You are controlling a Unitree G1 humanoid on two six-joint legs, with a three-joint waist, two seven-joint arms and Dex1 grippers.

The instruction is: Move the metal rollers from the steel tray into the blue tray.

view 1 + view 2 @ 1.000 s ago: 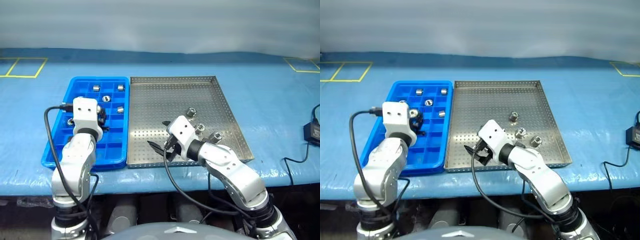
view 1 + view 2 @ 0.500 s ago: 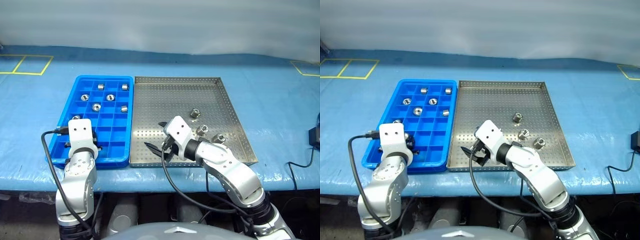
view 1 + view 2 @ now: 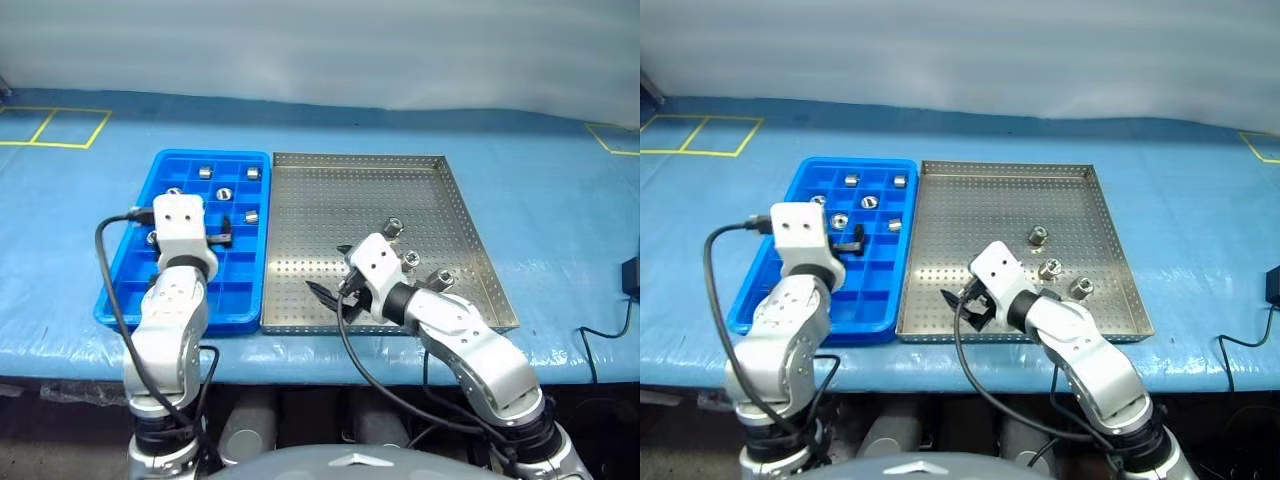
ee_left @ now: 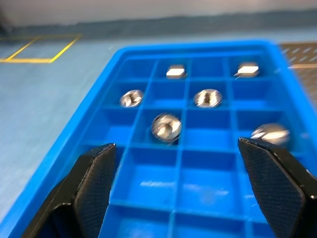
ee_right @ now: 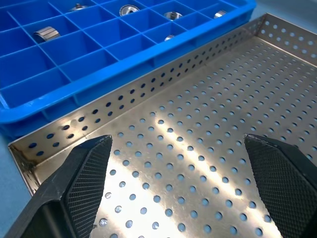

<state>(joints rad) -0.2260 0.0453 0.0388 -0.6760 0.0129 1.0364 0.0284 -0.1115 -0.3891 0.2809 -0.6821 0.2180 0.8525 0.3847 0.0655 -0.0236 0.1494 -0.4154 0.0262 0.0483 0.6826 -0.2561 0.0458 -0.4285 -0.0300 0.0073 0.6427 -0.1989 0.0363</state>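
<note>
Far left on the worktop (image 3: 560,200): yellow tape outlines (image 3: 52,127) on a smooth, slightly wrinkled blue cover.

Next, the blue tray (image 3: 122,285): glossy moulded plastic, rectangular, split by a thin grid into small square compartments. Several metal rollers (image 4: 166,126) lying in separate compartments of its far half; short polished silver cylinders, bright highlights on the curved sides, a dark central hole where an end faces up, some on their sides, some on end. Near-right compartments bare.

Over the blue tray, the left claw (image 4: 190,186): two black fingers with a fine cross-hatched texture, spread wide, nothing between them, hovering above the tray's middle rows in the left wrist view.

Just beside the blue tray, long rims side by side, the steel tray (image 3: 330,200): larger, matte silver-grey sheet metal, floor punched with regular rows of round holes, low upright rim perforated too, light streaks across the floor in the right wrist view. Three more rollers (image 3: 394,228) on its right half, well apart from each other, standing among the holes.

Over the steel tray's near-left corner, the right claw (image 5: 185,186): same black knurled fingers, spread wide, empty, above bare perforated floor, apart from the three rollers.

Far right: a black cable (image 3: 590,335) and small black box (image 3: 632,272) at the worktop's edge.
</note>
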